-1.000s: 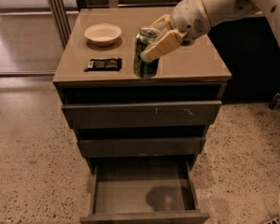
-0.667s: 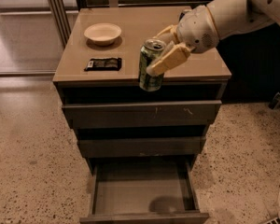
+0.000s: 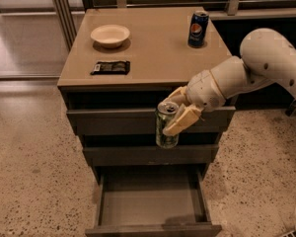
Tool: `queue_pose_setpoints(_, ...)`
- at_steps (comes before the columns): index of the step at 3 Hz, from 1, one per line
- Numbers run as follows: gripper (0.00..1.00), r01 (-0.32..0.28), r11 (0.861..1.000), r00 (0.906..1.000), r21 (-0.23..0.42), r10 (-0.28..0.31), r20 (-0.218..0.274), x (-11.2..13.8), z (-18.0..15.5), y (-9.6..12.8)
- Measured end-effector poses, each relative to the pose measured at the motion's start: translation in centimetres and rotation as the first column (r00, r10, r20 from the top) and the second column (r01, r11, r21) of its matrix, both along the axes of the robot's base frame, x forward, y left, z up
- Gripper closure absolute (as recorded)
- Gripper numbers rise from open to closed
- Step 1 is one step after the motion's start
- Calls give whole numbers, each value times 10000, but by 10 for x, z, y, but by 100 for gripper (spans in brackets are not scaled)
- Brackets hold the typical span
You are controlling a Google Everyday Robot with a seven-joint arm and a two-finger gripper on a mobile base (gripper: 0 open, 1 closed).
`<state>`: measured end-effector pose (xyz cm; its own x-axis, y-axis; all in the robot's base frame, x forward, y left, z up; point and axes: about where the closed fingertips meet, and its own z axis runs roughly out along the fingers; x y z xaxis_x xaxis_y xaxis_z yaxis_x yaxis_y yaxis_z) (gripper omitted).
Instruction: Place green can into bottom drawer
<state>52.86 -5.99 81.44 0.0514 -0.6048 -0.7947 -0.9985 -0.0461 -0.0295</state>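
My gripper (image 3: 173, 116) is shut on the green can (image 3: 166, 125), a slim can with mottled olive-green sides and a silver top. It holds the can upright in the air in front of the two upper drawers. The bottom drawer (image 3: 153, 201) is pulled open below, a plain grey-brown box with a bare floor. The can hangs above the drawer's back half, well above its floor. My white arm (image 3: 256, 63) reaches in from the right.
On the cabinet top (image 3: 148, 48) stand a blue Pepsi can (image 3: 198, 29), a pale bowl (image 3: 110, 35) and a dark flat packet (image 3: 110, 67). Speckled floor lies around the cabinet. A railing runs behind it.
My gripper has carried the green can off the cabinet top, forward and down, to a spot in front of the upper drawers. The blue Pepsi can now shows.
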Motion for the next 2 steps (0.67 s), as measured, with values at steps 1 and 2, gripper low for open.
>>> queue_pose_setpoints(1, 100, -114, 9999, 9998, -61, 113, -185, -5, -9, 3)
queue_pose_setpoints(2, 100, -145, 9994, 9999, -318, 145, -13, -7, -17, 4)
